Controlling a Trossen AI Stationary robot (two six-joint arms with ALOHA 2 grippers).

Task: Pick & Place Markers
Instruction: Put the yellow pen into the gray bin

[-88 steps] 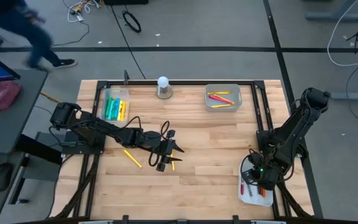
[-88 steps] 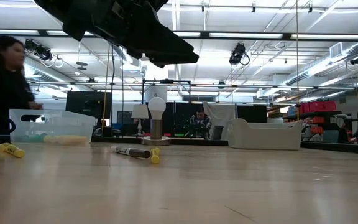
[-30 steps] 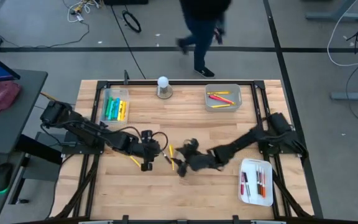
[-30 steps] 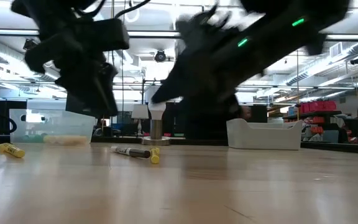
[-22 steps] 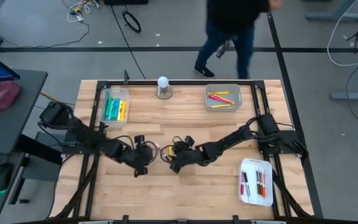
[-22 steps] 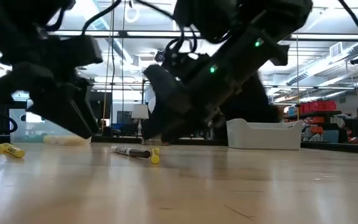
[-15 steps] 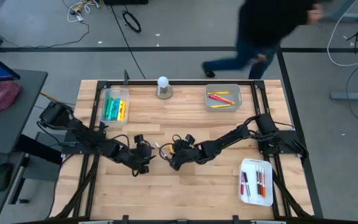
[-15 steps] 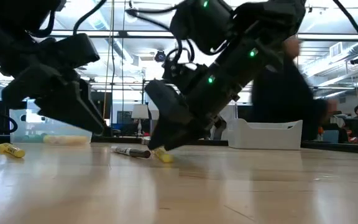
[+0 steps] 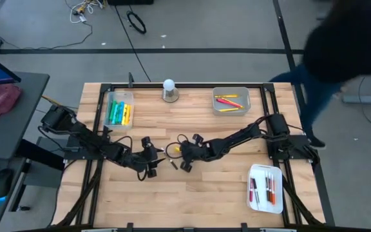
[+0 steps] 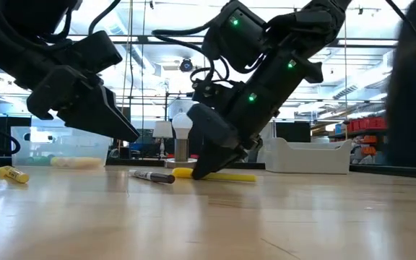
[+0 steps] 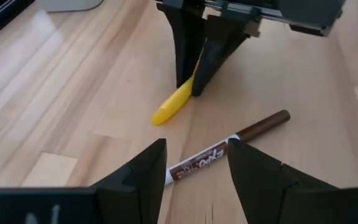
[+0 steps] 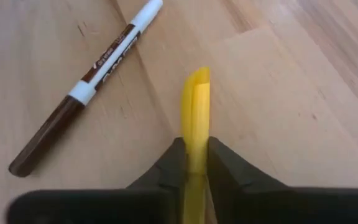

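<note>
Trouble is most likely coming from crowding: in the high view the right tool [image 9: 187, 156] and the left tool [image 9: 149, 162] are sitting near each other at mid-table, so either arm swinging out could be clipping the other. Down at table level, the right tool [image 10: 206, 167] is pinching the yellow marker [image 10: 226, 175] near one end, with most of the marker sticking out past the pads; a lift could be tipping it and letting it slide free. The brown marker [image 10: 152, 175] is lying just beside it on the table [image 10: 266, 217], so a sweep could be knocking it away. From the left wrist, the left tool [image 11: 194, 165] is hovering with its jaws apart above the brown marker [image 11: 229, 152], gripping nothing, while the right arm's fingers [image 11: 211, 53] are closing on the yellow marker [image 11: 171, 106] ahead. From the right wrist, the right tool [image 12: 195, 163] is clamping the yellow marker [image 12: 196, 118] between its pads, the brown marker [image 12: 86, 87] lying apart to one side.
</note>
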